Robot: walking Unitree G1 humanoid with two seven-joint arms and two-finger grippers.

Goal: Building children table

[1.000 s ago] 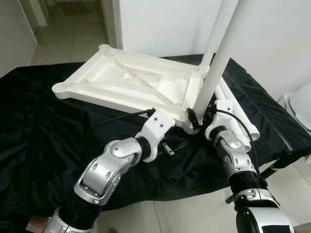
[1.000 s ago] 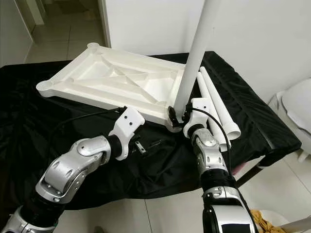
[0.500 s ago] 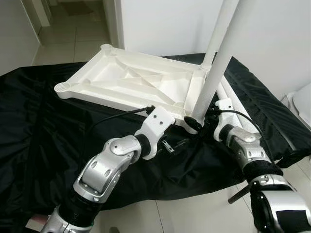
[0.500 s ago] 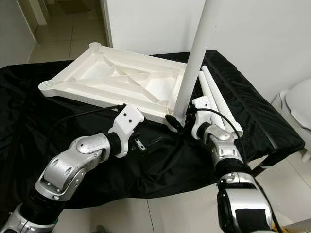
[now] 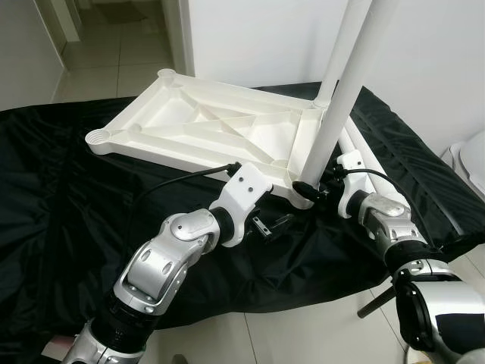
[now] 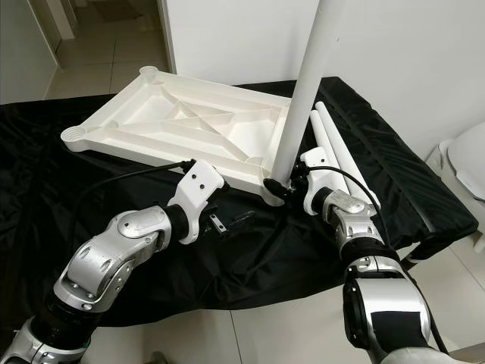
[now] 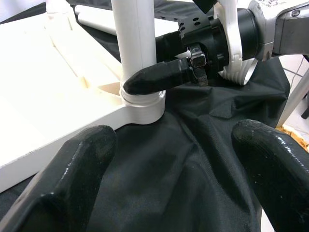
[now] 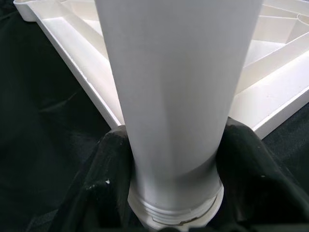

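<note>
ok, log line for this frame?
right tool: shut on upright white plastic leg at corner socket | left tool: open, over black cloth | upturned white ribbed tabletop: lying flat

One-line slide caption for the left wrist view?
Open left gripper faces the right gripper clamping the white leg at the tabletop's corner socket.

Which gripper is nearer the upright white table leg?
Right. The right gripper has its fingers closed around the base of the upright white plastic table leg; the left gripper hovers open, apart from it.
</note>
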